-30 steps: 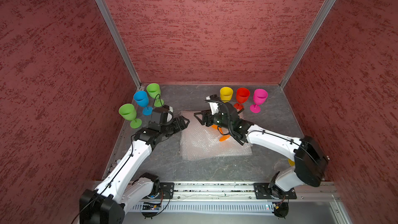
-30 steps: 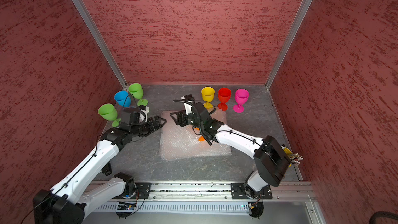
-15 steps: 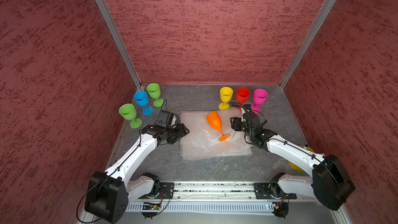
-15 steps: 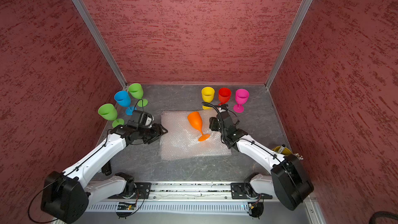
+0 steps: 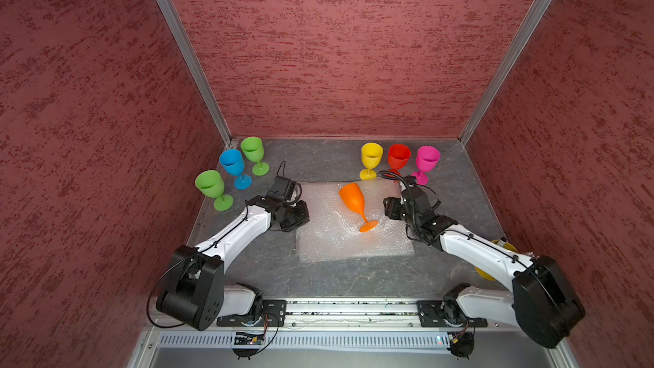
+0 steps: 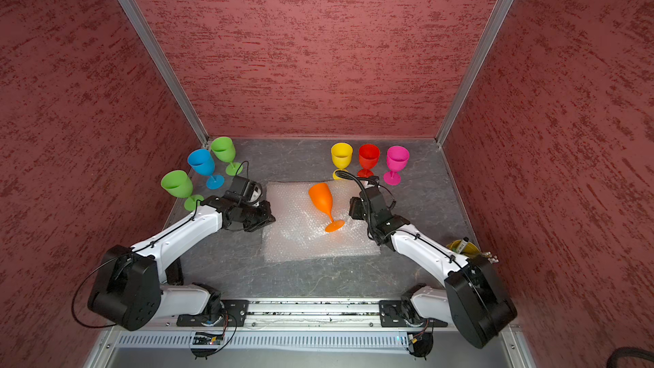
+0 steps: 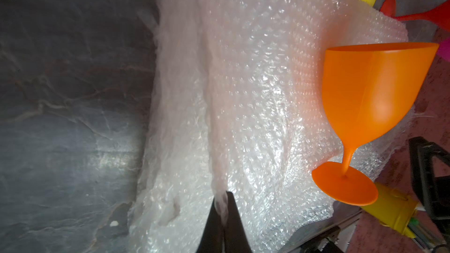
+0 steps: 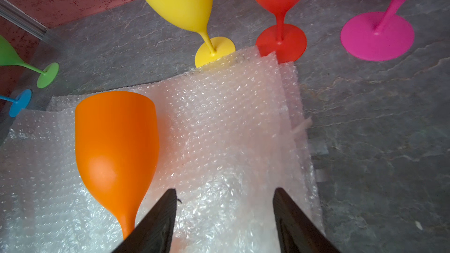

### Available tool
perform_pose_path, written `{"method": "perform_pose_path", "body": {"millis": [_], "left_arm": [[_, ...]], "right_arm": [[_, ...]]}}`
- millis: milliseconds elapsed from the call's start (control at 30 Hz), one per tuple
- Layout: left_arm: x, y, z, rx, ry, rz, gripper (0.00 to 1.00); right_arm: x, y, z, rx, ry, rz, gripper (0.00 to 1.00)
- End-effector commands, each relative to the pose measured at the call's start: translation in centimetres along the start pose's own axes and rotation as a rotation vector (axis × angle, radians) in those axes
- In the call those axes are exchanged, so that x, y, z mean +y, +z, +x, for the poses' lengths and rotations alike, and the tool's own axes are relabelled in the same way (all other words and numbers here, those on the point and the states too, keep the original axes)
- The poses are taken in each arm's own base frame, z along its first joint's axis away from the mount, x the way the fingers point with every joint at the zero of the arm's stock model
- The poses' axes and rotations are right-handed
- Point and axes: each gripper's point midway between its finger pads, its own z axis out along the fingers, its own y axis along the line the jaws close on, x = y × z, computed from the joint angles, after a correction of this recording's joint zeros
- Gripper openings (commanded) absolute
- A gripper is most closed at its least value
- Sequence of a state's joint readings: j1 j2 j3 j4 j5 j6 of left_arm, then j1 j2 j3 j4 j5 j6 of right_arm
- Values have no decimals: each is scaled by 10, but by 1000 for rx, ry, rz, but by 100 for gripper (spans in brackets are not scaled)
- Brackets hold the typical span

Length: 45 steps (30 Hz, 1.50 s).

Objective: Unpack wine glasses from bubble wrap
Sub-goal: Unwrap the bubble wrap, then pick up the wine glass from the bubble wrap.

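Left gripper [image 7: 222, 198]: you now have it pinched shut on the bubble wrap [image 5: 339, 242] at its 9 o'clock edge; a second ago it stood open.
Right gripper [image 8: 225, 191]: jaws apart, empty, drawn back to 3 o'clock.
Orange glass [image 5: 354, 201]: free of wrap, on its side mid-sheet; I judge only the sheet is left to clear.
Upright at 10 o'clock: green glass [image 5: 209, 184], blue glass [image 5: 231, 162], second green glass [image 5: 252, 149].
At 1 o'clock: yellow glass [image 5: 371, 155], red glass [image 5: 399, 156], pink glass [image 5: 427, 159].
Their bowls show nothing inside.

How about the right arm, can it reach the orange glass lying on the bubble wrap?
Probably yes: the right gripper is open just beside the orange glass, near its stem, with nothing between them.
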<state>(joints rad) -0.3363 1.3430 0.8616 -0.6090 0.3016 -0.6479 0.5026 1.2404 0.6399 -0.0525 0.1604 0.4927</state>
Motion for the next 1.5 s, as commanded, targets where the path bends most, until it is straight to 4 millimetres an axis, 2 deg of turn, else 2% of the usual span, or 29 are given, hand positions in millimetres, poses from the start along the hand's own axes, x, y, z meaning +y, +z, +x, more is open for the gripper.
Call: {"method": "perform_pose_path", "body": {"millis": [0, 133, 167, 200, 233, 267, 333, 367, 433, 567, 633, 700, 767, 867, 967, 1100, 1233, 1467], "left_arm": [[-1, -11, -24, -105, 81, -58, 0], [1, -13, -31, -138, 82, -77, 0], [2, -8, -29, -122, 78, -81, 4], [4, -4, -28, -106, 69, -91, 11], [9, 1, -26, -85, 50, -111, 22], [15, 3, -26, -79, 26, -136, 37], [26, -1, -31, -97, -15, -176, 62], [30, -10, -35, -121, -27, -201, 68], [32, -38, -50, -220, 0, -275, 73], [10, -101, -74, -450, 100, -327, 72], [-6, -115, -78, -495, 100, -263, 67], [-30, -116, -74, -466, 110, -146, 65], [-58, -110, -68, -414, 142, -35, 69], [-88, -97, -60, -379, 167, -28, 100], [-109, -78, -52, -333, 118, -44, 100], [-114, -34, -38, -167, -17, -166, 100], [-132, 4, -26, -47, -41, -217, 100], [-139, 53, -17, 91, -87, -330, 100]], "right_arm": [[10, -7, -9, -15, -12, -48, 65], [24, -6, -6, 35, -33, -109, 68], [27, -6, -7, 42, -44, -125, 69], [31, -6, -8, 50, -51, -138, 70], [36, -5, -10, 62, -64, -150, 71], [41, -5, -12, 75, -77, -164, 72], [48, -7, -15, 95, -101, -181, 75], [49, -9, -18, 98, -104, -177, 75], [48, -17, -25, 87, -105, -164, 75], [43, -33, -35, 53, -123, -136, 74], [39, -37, -38, 41, -126, -116, 73], [37, -40, -39, 26, -126, -107, 73], [33, -40, -39, 15, -115, -95, 73], [30, -43, -40, -4, -97, -85, 72], [22, -47, -45, -38, -88, -52, 70], [13, -55, -54, -103, -71, -17, 68], [11, -55, -53, -114, -65, -9, 68], [5, -52, -44, -131, -31, -22, 68]]}}
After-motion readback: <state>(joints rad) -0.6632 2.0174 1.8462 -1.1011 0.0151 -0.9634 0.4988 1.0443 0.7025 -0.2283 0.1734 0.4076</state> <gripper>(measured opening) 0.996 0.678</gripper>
